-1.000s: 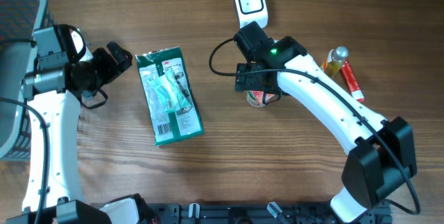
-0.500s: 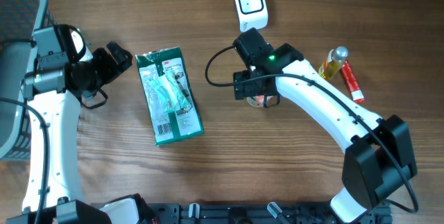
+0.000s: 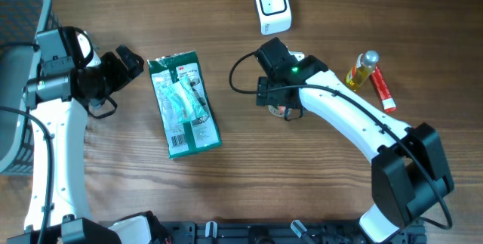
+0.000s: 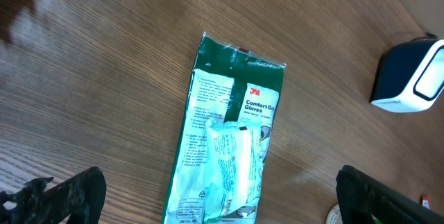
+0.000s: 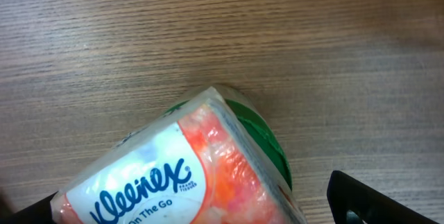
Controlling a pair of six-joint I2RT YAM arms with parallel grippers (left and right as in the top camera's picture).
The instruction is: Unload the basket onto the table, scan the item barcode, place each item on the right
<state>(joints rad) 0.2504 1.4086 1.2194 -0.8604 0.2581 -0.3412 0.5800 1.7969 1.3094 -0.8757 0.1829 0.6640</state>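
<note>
Wooden counter (image 3: 226, 199) carries every item here, and none is yet in front of the white box-shaped barcode scanner (image 3: 272, 6) at the far edge, so the scan itself has not been done. By my reading the pick-up is only beginning. The orange-and-white plastic-wrapped Kleenex tissue pack (image 5: 187, 172) rests on top of a round, green-rimmed container, a little nearer than the scanner, directly under the right arm. The right fingers (image 5: 378, 197) are spread wide on either side of it. Bare wood shows between the pack and the finger on the right of the wrist view, so nothing is gripped; whether the other finger touches the wrap I cannot tell. What remains is closing on the pack, lifting it, and turning its barcode to the scanner window. No barcode shows on the faces in view. The left fingers (image 4: 66, 195) are also fully apart and empty, hanging above the counter near the flat green plastic packet of gloves (image 3: 183, 106). A small yellow bottle (image 3: 362, 69) and a red tube (image 3: 383, 89) lie to the right, untouched.
</note>
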